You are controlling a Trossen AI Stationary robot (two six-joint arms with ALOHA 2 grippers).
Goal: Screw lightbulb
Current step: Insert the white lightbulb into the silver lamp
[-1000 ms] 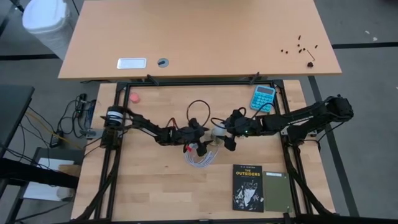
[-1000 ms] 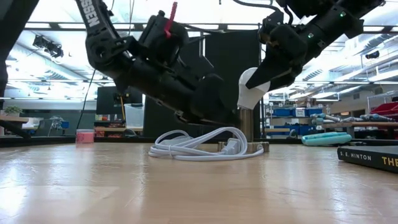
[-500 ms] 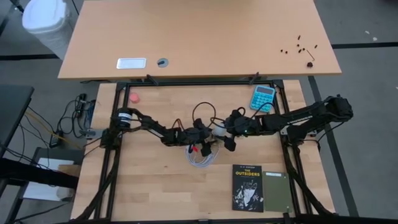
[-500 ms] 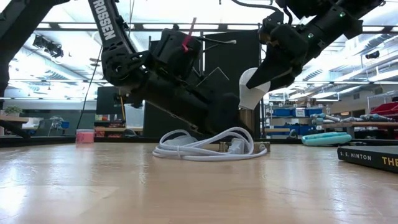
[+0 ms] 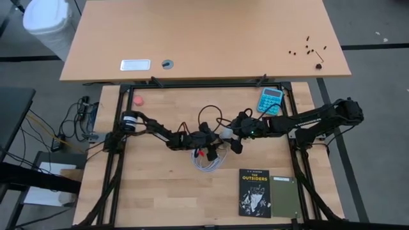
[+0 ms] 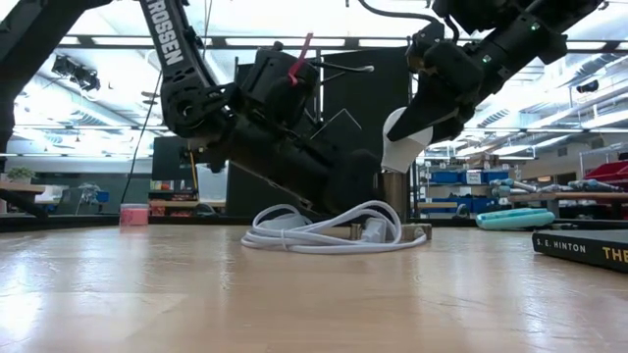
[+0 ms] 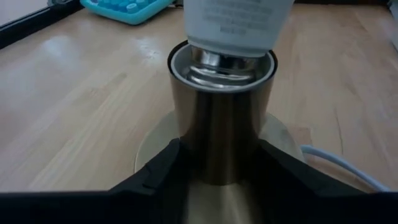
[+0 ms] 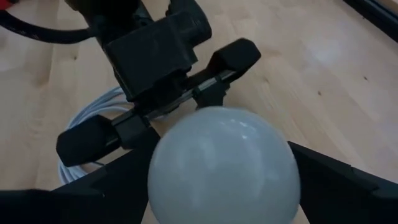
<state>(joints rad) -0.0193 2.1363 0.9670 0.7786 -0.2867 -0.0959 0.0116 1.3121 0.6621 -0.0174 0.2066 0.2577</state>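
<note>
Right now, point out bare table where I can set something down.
Free: the near-left boards left of the white cable, and the strip between pink cup and calculator. Crowded: the centre, both grippers around the lightbulb and socket; book near-right.

Both arms are matte black and built of chunky jointed segments; the left arm (image 6: 196,88) bears white capital lettering along one link and a thin red tag; loose black cables loop beside the wrists; a white band rings its base.
</note>
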